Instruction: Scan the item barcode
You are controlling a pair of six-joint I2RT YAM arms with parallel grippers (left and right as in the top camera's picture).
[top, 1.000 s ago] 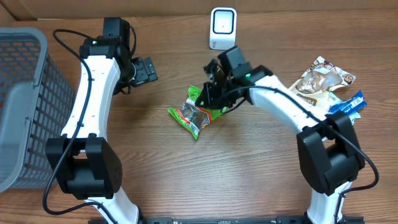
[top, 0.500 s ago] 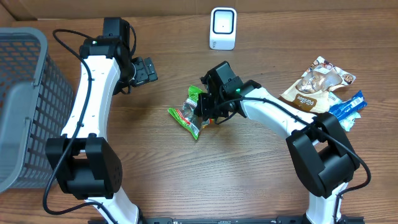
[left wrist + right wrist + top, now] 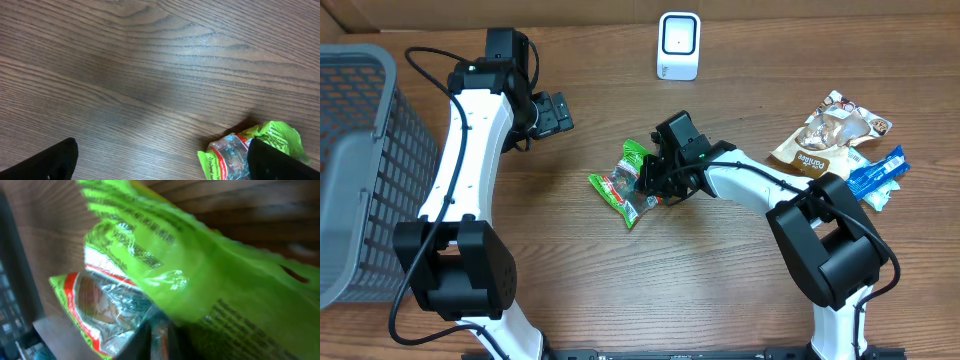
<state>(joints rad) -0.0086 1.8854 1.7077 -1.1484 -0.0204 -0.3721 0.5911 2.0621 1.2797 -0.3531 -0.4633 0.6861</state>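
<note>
— Where the right gripper [image 3: 649, 186] meets it, how does the snack packet [image 3: 620, 187] look?
— Crumpled, lime green, with a clear red-edged window, lying mid-way across the table [image 3: 620, 285]. Whether those fingers pinch it, I cannot tell.
— And the left gripper [image 3: 558, 113]?
— Spread wide, farther back, apart from it. The white scanner [image 3: 678, 45] stands beyond.

You are drawing the right hand [image 3: 649, 184] nearer, down closer to the surface [image 3: 620, 290], and the green snack packet [image 3: 615, 188] is shifting slightly nearer and left beneath it.
</note>
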